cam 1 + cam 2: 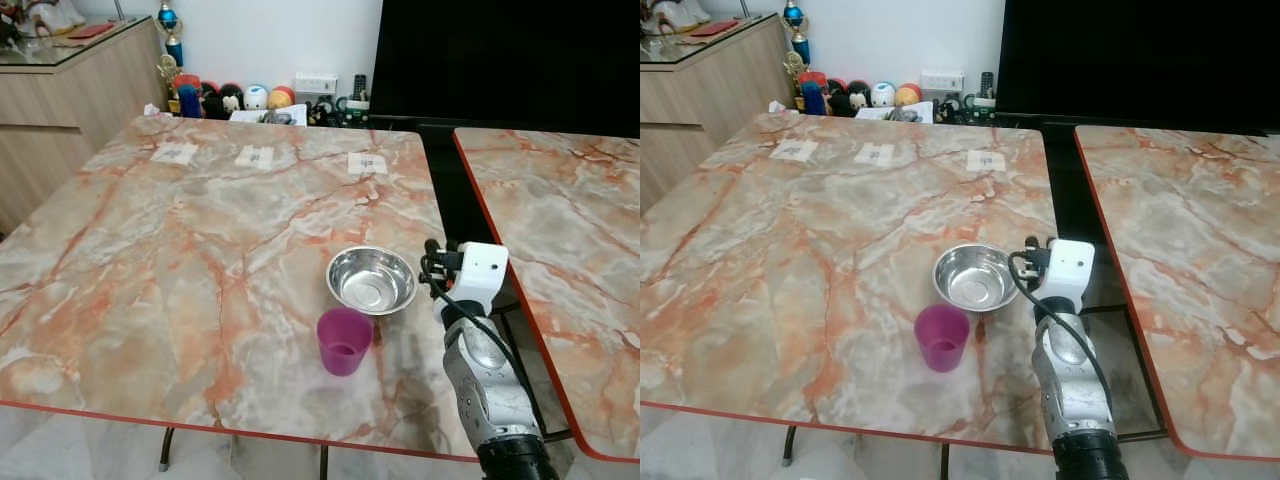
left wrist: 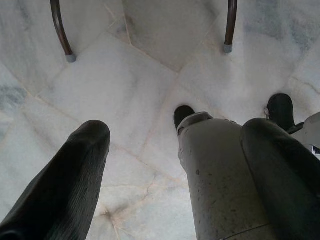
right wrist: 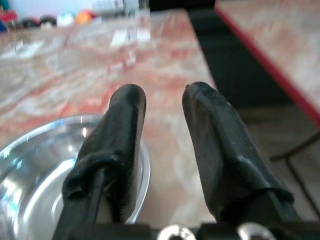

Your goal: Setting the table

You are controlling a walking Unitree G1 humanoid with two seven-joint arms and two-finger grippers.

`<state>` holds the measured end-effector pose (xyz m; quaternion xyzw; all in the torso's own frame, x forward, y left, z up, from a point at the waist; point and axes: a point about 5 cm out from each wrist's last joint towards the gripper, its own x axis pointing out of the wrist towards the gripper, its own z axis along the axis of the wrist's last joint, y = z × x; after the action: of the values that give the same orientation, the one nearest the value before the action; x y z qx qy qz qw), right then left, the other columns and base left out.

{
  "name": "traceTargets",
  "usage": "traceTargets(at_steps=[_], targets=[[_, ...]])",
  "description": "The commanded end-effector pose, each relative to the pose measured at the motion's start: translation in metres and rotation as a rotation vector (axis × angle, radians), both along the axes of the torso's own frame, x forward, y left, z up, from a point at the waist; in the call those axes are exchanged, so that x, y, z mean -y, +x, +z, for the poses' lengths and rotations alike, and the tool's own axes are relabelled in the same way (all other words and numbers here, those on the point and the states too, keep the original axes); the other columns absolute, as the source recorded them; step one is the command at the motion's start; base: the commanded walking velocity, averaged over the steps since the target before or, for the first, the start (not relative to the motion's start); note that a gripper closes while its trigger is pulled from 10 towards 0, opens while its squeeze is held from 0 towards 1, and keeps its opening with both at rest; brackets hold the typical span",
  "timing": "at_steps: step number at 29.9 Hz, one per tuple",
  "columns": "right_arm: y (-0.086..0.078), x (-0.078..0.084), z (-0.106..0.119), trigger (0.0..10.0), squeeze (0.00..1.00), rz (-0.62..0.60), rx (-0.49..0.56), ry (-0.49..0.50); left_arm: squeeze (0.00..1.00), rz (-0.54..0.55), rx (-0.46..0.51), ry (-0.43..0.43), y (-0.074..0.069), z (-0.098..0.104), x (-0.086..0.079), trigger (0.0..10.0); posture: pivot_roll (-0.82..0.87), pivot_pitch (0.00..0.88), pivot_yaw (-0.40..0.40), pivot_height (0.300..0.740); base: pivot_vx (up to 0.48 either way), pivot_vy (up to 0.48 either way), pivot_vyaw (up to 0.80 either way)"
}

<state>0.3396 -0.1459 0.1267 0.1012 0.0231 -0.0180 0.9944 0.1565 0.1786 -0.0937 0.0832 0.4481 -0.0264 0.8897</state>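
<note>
A shiny steel bowl (image 1: 371,280) rests empty near the right edge of the marble table (image 1: 200,220). Just in front of it stands an upright purple cup (image 1: 344,340). My right gripper (image 1: 432,264) is raised at the bowl's right side, a little above its rim. In the right wrist view its fingers (image 3: 125,125) stand open with a narrow gap, one of them over the bowl's rim (image 3: 30,170), nothing between them. My left gripper (image 2: 175,130) hangs open over the tiled floor beside my own leg.
A second marble table (image 1: 570,220) stands to the right across a dark gap. Three paper labels (image 1: 258,156) lie at the far side of the table. A wooden cabinet (image 1: 70,90) stands at the back left, with toys (image 1: 230,97) along the wall.
</note>
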Motion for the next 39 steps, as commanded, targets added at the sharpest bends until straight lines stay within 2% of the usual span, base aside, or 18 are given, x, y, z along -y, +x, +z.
traceTargets(at_steps=[1, 4, 13, 14, 15, 16, 20, 29, 39], targets=[[0.003, -0.001, 0.005, 10.0, 1.0, 0.006, -0.012, 0.037, 0.0, -0.004, -0.049, -0.005, -0.011, -0.005, 0.002, 10.0, 0.03, 0.094, -0.019, 0.74, 0.0, 0.0, 0.0], [0.004, -0.002, -0.003, 10.0, 1.0, 0.003, -0.071, 0.115, 0.0, -0.005, -0.048, -0.005, -0.011, -0.005, 0.002, 10.0, 0.03, 0.094, -0.02, 0.74, 0.0, 0.0, 0.0], [0.006, -0.007, -0.012, 10.0, 1.0, 0.063, -0.168, 0.191, 0.0, -0.006, -0.051, -0.005, -0.011, -0.005, 0.002, 10.0, 0.03, 0.096, -0.019, 0.74, 0.0, 0.0, 0.0], [0.006, -0.008, -0.014, 10.0, 0.38, 0.072, -0.18, 0.196, 0.0, -0.007, -0.051, -0.005, -0.011, -0.005, 0.002, 10.0, 0.03, 0.096, -0.019, 0.74, 0.0, 0.0, 0.0], [0.006, -0.009, -0.016, 10.0, 0.38, 0.077, -0.187, 0.199, 0.0, -0.007, -0.051, -0.005, -0.011, -0.005, 0.002, 10.0, 0.03, 0.096, -0.019, 0.74, 0.0, 0.0, 0.0], [0.006, -0.01, -0.017, 10.0, 0.0, 0.086, -0.194, 0.205, 0.0, -0.007, -0.051, -0.006, -0.011, -0.005, 0.002, 10.0, 0.03, 0.096, -0.019, 0.74, 0.0, 0.0, 0.0], [0.008, -0.018, -0.023, 10.0, 0.0, 0.134, -0.242, 0.252, 0.0, -0.008, -0.05, -0.006, -0.011, -0.005, 0.002, 10.0, 0.04, 0.095, -0.019, 0.74, 0.0, 0.0, 0.0], [0.018, -0.02, -0.018, 10.0, 0.0, 0.153, -0.254, 0.291, 0.0, -0.018, -0.051, -0.001, -0.011, -0.005, 0.002, 10.0, 0.04, 0.096, -0.018, 0.74, 0.0, 0.0, 0.0], [0.02, -0.021, -0.027, 10.0, 0.0, 0.172, -0.315, 0.329, 0.0, -0.019, -0.054, -0.004, -0.012, -0.005, 0.002, 10.0, 0.05, 0.095, -0.02, 0.74, 0.0, 0.0, 0.0]])
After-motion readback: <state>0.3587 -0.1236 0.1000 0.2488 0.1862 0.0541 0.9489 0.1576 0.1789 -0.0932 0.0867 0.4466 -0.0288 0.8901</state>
